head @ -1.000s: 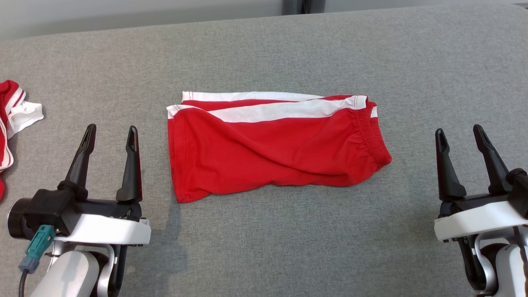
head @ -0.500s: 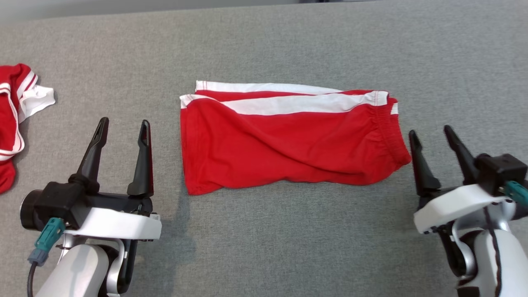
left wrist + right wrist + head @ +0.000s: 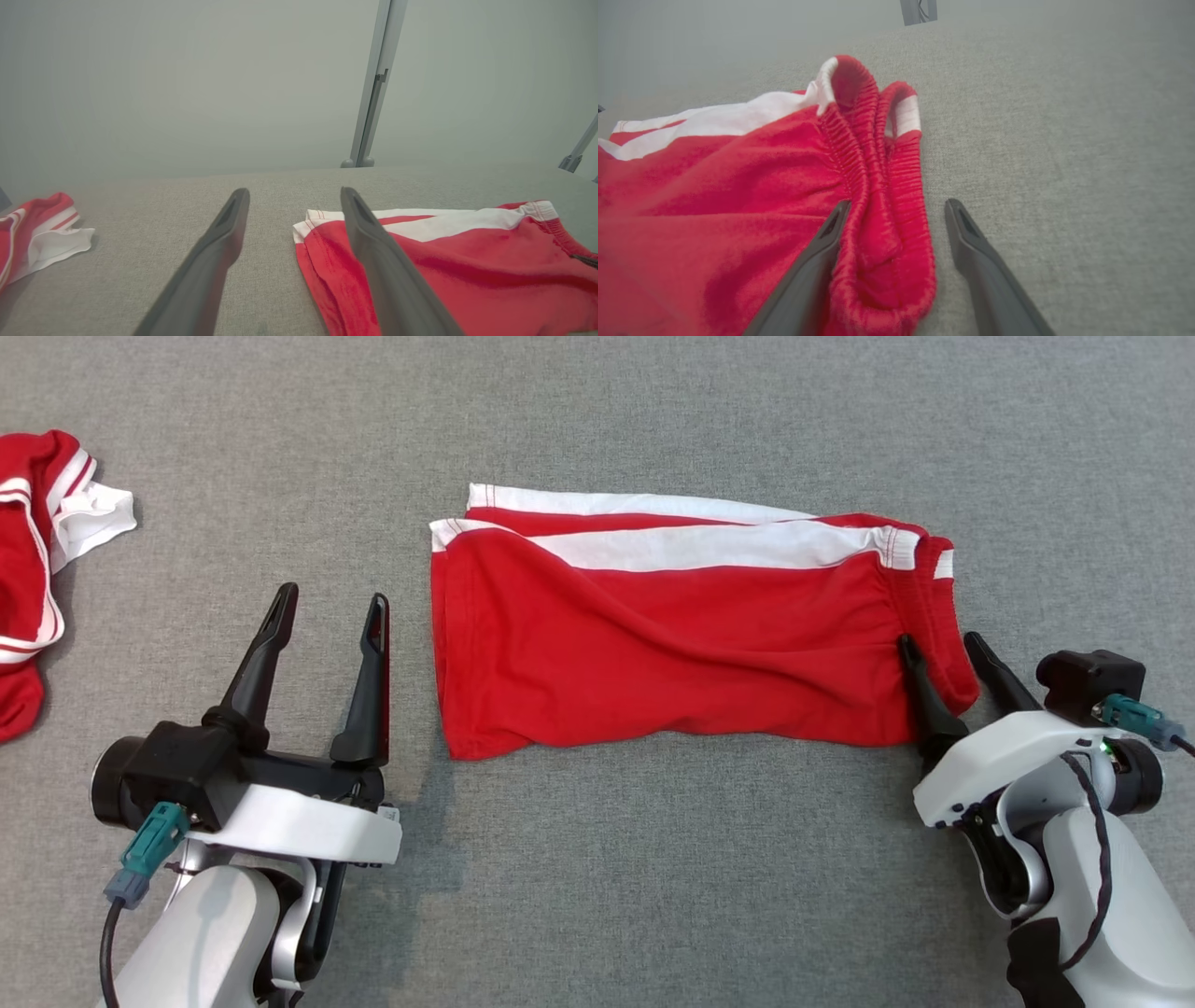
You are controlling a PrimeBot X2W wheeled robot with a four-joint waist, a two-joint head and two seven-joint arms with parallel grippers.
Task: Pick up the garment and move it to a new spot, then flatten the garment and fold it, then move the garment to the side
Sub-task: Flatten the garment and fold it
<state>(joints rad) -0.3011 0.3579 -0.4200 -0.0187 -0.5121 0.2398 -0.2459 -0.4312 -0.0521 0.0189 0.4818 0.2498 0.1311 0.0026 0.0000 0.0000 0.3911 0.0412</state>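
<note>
Both hands stand with fingers apart: the left hand (image 3: 332,595) just beside the folded red shorts with white stripes (image 3: 672,644) lying mid grey fabric counter (image 3: 653,877); the right hand (image 3: 937,638) straddles their elastic waistband (image 3: 878,186).

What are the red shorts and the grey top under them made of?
The red shorts with white stripes look like soft matte knit cloth, maybe cotton: they wrinkle, and the waistband is gathered. The grey surface looks like coarse woven fabric: a speckled weave shows.

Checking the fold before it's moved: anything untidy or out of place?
The folded shorts lie wrinkled, with slanting creases across the front and white-striped layers offset at the far edge. Another red garment sits crumpled at the left.
</note>
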